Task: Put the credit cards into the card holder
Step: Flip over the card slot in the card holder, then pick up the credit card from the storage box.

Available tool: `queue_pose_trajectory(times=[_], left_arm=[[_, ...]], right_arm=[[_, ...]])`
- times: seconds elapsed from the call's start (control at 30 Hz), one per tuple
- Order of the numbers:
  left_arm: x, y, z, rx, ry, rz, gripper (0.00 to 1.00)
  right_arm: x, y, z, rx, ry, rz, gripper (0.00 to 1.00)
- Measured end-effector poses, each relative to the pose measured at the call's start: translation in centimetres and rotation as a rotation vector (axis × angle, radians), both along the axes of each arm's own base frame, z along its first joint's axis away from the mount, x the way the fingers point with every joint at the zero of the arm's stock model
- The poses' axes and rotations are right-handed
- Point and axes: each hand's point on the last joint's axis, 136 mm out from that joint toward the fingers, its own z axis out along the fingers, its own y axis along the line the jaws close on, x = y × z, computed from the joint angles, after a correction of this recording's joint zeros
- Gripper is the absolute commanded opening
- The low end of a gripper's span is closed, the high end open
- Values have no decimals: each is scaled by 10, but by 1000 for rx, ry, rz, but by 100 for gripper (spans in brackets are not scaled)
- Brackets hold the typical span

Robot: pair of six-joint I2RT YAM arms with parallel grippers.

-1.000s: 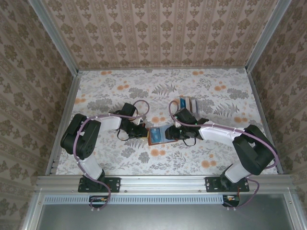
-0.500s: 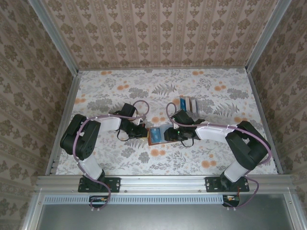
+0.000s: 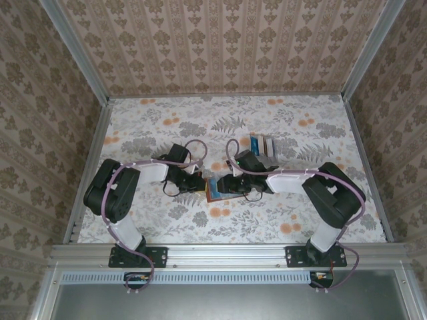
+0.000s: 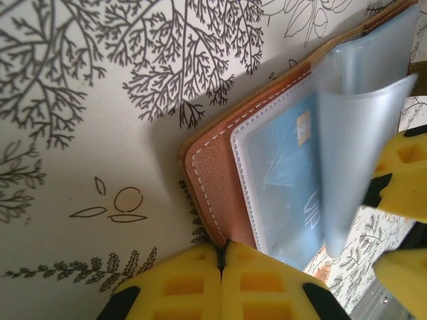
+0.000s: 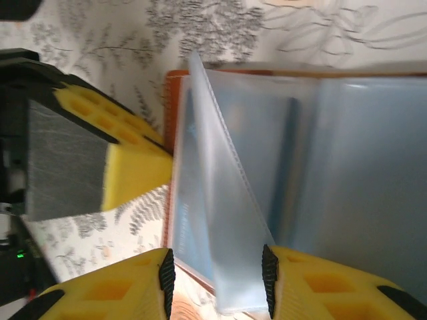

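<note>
Card holder (image 3: 215, 190) lies open at table centre. Left gripper (image 4: 223, 270), at its 9 o'clock, is pinched tight on the leather edge, probably to anchor it. Right gripper (image 5: 217, 283), at 3 o'clock, stands parted around a raised clear sleeve (image 5: 227, 200), gripping nothing. A blue card (image 4: 287, 180) sits pocketed. The other credit cards (image 3: 261, 143) lie at 1 o'clock.

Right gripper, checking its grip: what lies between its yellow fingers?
A translucent plastic sleeve of the reddish-brown leather card holder stands between them, in the right wrist view.

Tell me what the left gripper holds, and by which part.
The left gripper pinches the card holder by the edge of its brown leather cover.
</note>
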Motion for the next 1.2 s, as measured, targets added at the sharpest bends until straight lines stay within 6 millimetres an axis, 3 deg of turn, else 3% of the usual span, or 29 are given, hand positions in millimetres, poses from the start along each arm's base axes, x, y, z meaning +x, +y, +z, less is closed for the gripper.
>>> queue_pose_trajectory(times=[0.1, 0.23, 0.33, 0.6, 0.87, 1.0, 1.07, 1.2], left_arm=[[0, -2, 0, -3, -2, -1, 0], [0, -4, 1, -7, -4, 1, 0], [0, -5, -1, -15, 2, 3, 0], [1, -10, 0, -48, 14, 3, 0], [1, -11, 0, -53, 13, 1, 6], [1, -11, 0, -53, 13, 1, 3], [1, -11, 0, -55, 12, 1, 0], [1, -12, 1, -62, 15, 0, 0]], right_arm=[[1, 20, 12, 82, 7, 46, 41], [-9, 50, 43, 204, -25, 150, 44], [-19, 55, 65, 282, -57, 208, 44], [14, -13, 82, 96, -232, -6, 50], [16, -64, 40, -148, -203, -148, 49], [23, -94, 31, -313, -226, -215, 50], [32, -104, 40, -385, -260, -234, 52], [63, -118, 79, -465, -367, -312, 66]])
